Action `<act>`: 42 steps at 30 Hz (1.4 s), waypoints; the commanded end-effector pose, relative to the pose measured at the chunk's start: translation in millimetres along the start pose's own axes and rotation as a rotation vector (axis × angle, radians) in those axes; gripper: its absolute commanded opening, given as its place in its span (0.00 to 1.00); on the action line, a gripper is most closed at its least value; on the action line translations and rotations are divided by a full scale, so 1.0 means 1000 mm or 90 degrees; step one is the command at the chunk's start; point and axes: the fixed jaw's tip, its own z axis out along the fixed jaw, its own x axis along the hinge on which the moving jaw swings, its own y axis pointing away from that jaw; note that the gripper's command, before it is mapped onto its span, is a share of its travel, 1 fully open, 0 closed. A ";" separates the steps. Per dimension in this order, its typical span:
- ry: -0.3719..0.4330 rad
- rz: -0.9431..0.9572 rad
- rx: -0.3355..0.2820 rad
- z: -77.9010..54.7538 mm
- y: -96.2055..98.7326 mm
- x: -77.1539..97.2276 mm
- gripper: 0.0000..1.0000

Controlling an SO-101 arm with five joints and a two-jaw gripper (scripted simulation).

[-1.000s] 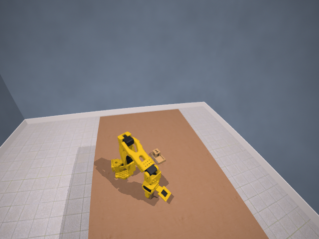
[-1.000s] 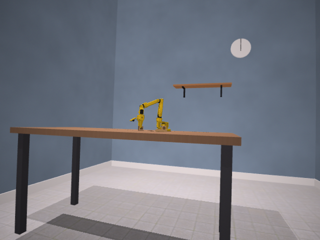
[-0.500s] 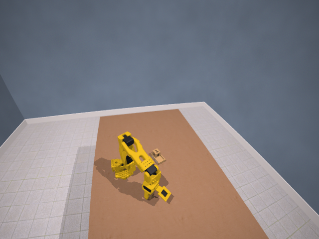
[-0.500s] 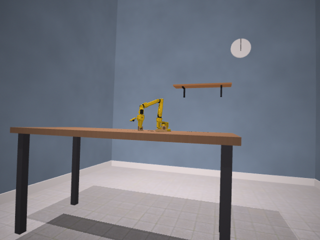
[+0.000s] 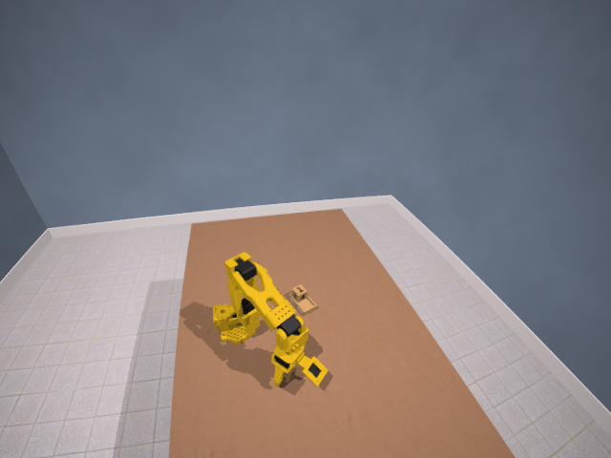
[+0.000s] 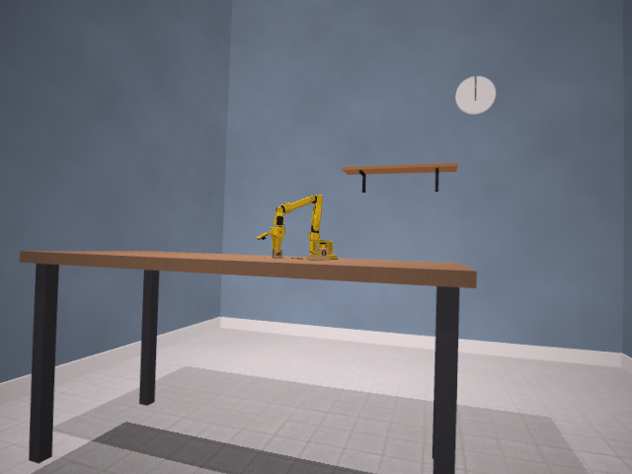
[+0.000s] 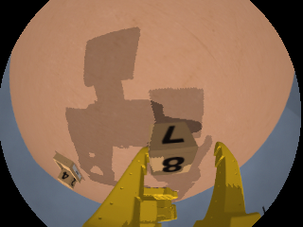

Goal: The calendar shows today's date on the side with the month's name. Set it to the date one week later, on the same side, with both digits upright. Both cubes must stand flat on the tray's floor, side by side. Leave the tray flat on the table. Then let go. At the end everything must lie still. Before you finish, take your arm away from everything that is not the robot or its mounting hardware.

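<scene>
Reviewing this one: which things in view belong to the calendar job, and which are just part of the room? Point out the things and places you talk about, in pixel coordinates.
Part of the job:
- tray [image 5: 308,305] [image 6: 317,258]
- cube in the tray [image 5: 300,291] [image 6: 324,252]
- cube showing 7 and 8 [image 7: 172,147], outside the tray, between the open end effector's [image 7: 182,147] fingers
- table [image 5: 374,389] [image 6: 245,266], as support

Just there:
- wall clock [image 6: 467,97]
- wall shelf [image 6: 400,169]
</scene>
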 end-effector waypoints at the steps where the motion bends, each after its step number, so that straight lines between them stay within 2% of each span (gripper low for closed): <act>1: -0.011 -0.001 0.001 -0.001 -0.001 -0.002 0.36; 9: -0.011 -0.001 0.001 -0.008 -0.002 -0.003 0.36; 16: -0.011 -0.001 0.001 -0.031 -0.002 -0.005 0.36; 18: -0.011 -0.001 0.001 -0.031 -0.002 -0.005 0.36; 23: -0.011 -0.001 0.002 -0.049 -0.002 -0.004 0.36; 27: -0.011 -0.001 0.002 -0.058 -0.002 -0.002 0.36; 42: -0.011 -0.001 0.001 -0.061 -0.001 -0.002 0.36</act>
